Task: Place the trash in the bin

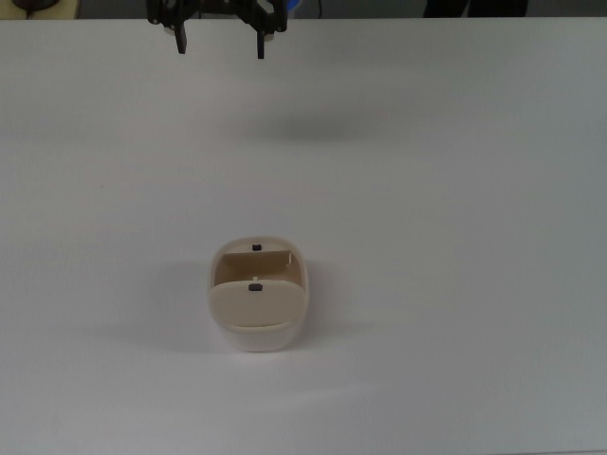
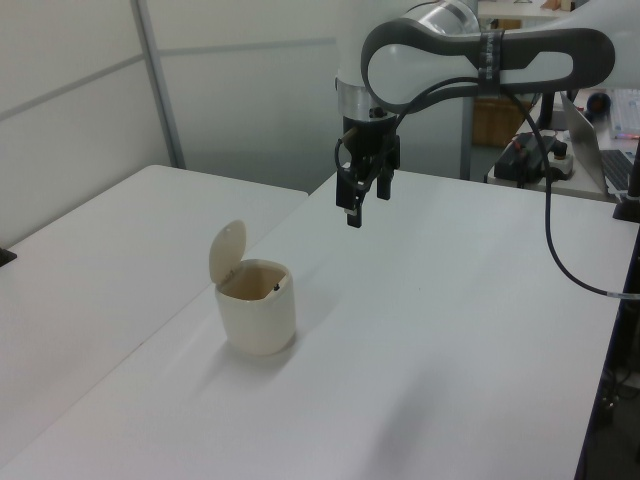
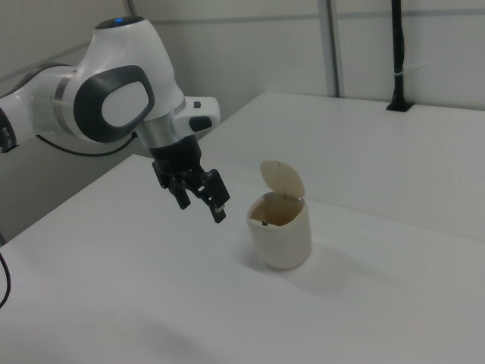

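Observation:
The beige bin [image 1: 258, 303] stands on the white table with its swing lid [image 2: 228, 250] tipped up and its tan inside showing. It also appears in the left view [image 2: 257, 310] and the right view [image 3: 280, 231]. The trash is hidden or out of view in every view. My gripper [image 1: 220, 47] hangs open at the top view's upper edge, far from the bin and well above the table. In the left view the gripper [image 2: 350, 205] is up and to the right of the bin. In the right view the gripper [image 3: 202, 208] is left of the bin, with nothing between its fingers.
The white table [image 1: 455, 237] spreads around the bin on all sides. A black cable [image 2: 560, 270] trails from the arm in the left view. A black post [image 3: 398, 53] stands at the table's far edge in the right view.

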Controlling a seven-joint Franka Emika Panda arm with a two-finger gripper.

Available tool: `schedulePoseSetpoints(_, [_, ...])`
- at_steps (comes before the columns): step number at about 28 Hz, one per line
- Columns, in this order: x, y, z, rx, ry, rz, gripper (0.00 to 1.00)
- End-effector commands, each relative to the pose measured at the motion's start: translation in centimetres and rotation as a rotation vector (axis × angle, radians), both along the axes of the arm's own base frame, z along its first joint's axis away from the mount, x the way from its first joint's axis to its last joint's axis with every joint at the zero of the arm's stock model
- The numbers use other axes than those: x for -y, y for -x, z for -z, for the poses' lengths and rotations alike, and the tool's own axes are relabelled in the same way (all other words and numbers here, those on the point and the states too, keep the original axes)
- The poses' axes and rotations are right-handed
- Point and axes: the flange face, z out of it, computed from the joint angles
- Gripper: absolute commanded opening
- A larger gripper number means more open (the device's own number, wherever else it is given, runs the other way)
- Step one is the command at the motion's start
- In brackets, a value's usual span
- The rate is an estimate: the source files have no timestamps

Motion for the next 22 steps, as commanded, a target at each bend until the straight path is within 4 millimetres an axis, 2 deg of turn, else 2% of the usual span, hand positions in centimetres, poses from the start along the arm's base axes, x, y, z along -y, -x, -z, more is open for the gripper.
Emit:
schedulePoseSetpoints(1, [0.86, -0.13, -0.92, 0.012, -0.02, 0.023, 1.0])
schedulePoseSetpoints(22, [0.79, -0.12, -1.33, 0.016, -0.019, 0.023, 1.0])
